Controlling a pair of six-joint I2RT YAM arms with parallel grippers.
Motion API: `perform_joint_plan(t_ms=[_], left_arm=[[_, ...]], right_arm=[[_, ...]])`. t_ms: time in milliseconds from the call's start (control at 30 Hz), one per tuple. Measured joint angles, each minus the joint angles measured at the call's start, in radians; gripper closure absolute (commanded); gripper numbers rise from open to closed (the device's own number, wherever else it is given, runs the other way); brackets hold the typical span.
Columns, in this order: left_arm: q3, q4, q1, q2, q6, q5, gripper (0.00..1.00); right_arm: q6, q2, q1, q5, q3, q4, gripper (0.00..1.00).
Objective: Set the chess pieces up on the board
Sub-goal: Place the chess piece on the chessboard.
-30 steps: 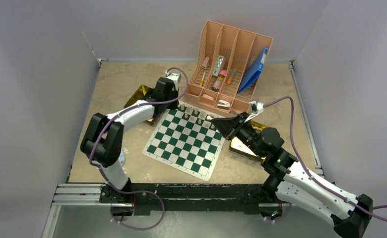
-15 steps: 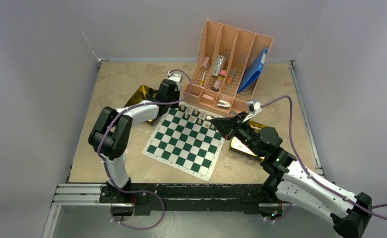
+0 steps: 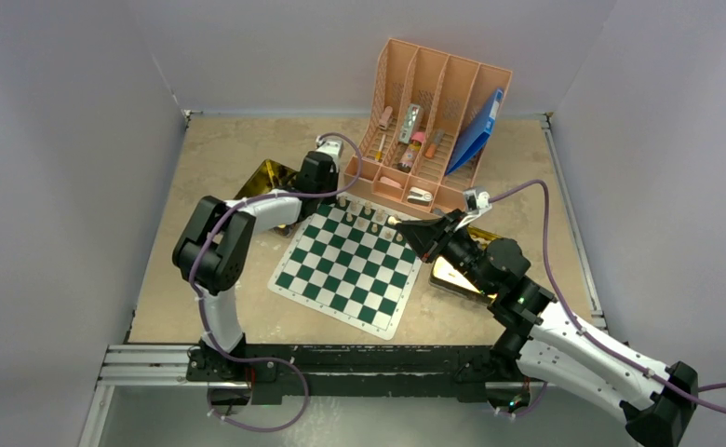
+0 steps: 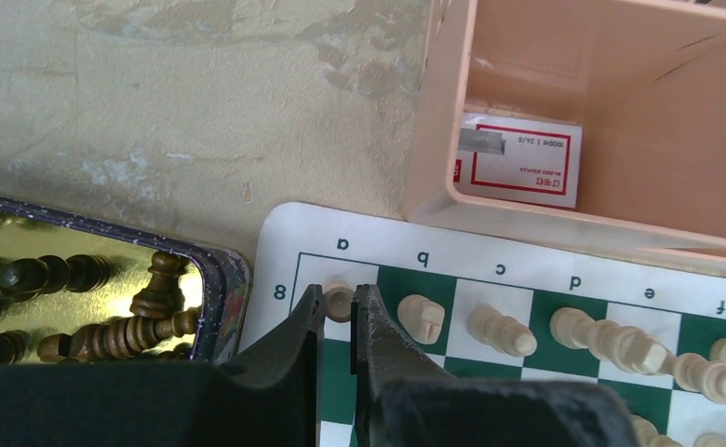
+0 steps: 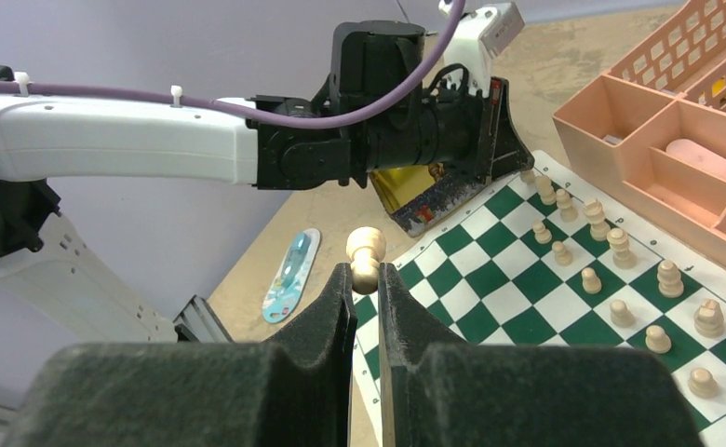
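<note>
— What colours are on the chessboard?
— Dark green and white checks with a white border. The pieces on it are pale tan. So are the corner piece in the black left fingers and the pawn in the black right fingers.
— And beside the chessboard?
— A shiny gold tin of dark brown pieces. There's also a salmon-pink organiser with a blue folder, on the mottled beige bench.

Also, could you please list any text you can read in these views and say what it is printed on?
"a b c d e f": file letters along the white border of the board, left wrist view.
"8": rank number on the same border, beside the corner square.
Red-framed label on the small box inside the organizer: print too small to read reliably.
</note>
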Motion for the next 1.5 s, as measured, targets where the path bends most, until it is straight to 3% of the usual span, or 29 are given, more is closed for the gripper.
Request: perform_joint_plan(t_ms=[233,733,1033,1233,1367,1500], left_arm=[[-0.012,0.001,0.000,0.013,0.000,-0.006,1.00],[-0.016,-0.005,0.000,0.011,-0.006,-0.011,0.66],[-0.016,-0.078,0.002,-0.182,-0.039,0.024,0.64],[-0.016,-0.130,0.006,-0.419,0.046,0.208,0.65],[-0.032,-0.187,0.007,-0.594,0.145,0.424,0.65],[-0.142,-0.203,0.006,-0.828,0.276,0.678,0.64]], right_arm=[[-0.006,-0.006,0.000,0.003,0.000,0.007,0.91],[-0.014,-0.018,0.000,0.003,0.000,0.005,0.90],[-0.011,-0.012,0.000,-0.006,0.000,0.003,0.89],[-0.010,0.010,0.000,-0.047,-0.002,-0.005,0.89],[-0.011,0.019,0.000,-0.094,-0.002,-0.003,0.89],[-0.020,0.055,0.000,-0.169,-0.002,0.010,0.90]])
